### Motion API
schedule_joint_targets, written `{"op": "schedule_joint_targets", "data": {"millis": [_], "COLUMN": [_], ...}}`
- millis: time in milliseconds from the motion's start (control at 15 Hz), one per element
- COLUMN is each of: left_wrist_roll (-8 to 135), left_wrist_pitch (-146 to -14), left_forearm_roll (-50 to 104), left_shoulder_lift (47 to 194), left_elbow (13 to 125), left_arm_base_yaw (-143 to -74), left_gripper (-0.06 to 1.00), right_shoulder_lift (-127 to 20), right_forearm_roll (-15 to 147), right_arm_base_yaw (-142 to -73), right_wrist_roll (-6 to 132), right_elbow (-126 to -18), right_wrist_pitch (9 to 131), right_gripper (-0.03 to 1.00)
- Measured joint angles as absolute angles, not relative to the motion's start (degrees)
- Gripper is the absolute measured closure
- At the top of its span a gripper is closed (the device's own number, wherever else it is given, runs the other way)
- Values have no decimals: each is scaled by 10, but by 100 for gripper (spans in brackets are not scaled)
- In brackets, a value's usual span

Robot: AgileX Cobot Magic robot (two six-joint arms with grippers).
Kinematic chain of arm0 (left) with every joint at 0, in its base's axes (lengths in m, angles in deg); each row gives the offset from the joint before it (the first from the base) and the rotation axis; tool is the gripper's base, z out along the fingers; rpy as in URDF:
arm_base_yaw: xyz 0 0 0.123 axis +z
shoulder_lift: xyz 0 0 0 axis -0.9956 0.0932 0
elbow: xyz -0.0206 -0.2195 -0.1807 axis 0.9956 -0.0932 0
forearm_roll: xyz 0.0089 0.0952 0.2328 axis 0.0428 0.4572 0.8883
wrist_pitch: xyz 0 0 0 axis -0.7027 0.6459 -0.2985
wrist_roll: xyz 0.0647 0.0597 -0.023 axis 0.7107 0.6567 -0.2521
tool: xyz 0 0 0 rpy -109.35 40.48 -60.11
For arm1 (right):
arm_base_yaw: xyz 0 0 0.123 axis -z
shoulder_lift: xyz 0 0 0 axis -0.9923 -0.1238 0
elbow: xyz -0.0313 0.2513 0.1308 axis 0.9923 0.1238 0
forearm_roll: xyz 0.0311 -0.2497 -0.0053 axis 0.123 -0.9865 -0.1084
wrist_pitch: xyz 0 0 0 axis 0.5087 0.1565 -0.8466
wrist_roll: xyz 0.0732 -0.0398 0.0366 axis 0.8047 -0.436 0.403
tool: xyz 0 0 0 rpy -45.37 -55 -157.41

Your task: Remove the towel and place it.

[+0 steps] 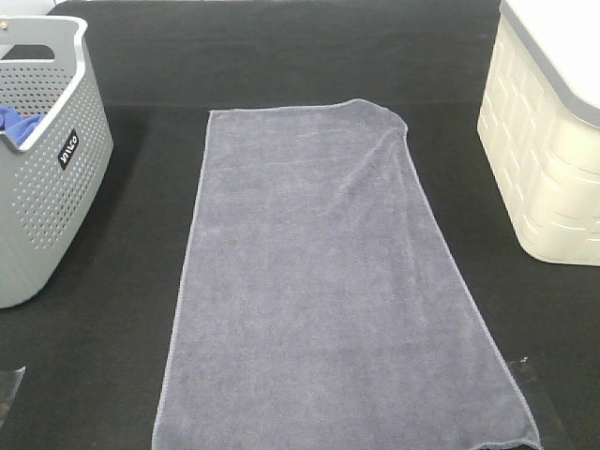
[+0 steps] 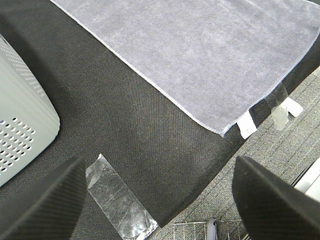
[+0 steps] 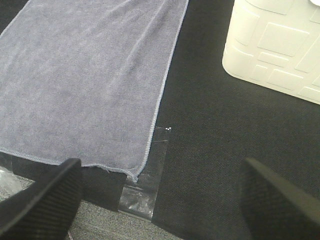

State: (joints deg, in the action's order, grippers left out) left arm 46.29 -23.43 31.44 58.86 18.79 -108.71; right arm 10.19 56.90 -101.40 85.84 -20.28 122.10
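A: Where's the towel (image 1: 328, 281)?

B: Spread flat on the black table (image 1: 281, 56), lengthwise from near to far, between the grey basket (image 1: 47, 187) on the left and the cream bin (image 1: 544, 150) on the right. It touches neither.

A: So which step is this?

B: I'd say the very end; the towel looks already out and laid down. At most a smoothing of the wrinkle by its far right corner.

A: And the arms?

B: The left gripper (image 2: 160, 200) and right gripper (image 3: 160, 195) both hang spread wide over the near table edge, holding nothing.

A: Anything in the containers?

B: A blue cloth (image 1: 21, 122) shows inside the basket. The bin's inside can't be seen.
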Motion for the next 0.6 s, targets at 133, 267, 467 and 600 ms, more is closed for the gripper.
{"op": "schedule_joint_targets", "data": {"millis": [133,267,467,600], "left_wrist_roll": [463,463,463,463], "left_wrist_pitch": [-234,-234,-234,-234], "left_forearm_roll": [314,314,314,314], "left_shoulder_lift": [588,586,556,527], "left_elbow": [188,188,188,188], "left_arm_base_yaw": [-1087,-1055,-963,-915], "left_gripper": [18,18,18,18], "right_shoulder_lift": [102,102,102,109], "right_forearm_roll": [569,570,570,570], "right_arm_base_yaw": [-1014,-989,-907,-853], "right_wrist_roll": [858,858,858,858], "right_elbow": [-203,-203,-203,-203], "right_wrist_pitch": [1221,1221,1221,1221], "right_gripper": [18,18,18,18]}}
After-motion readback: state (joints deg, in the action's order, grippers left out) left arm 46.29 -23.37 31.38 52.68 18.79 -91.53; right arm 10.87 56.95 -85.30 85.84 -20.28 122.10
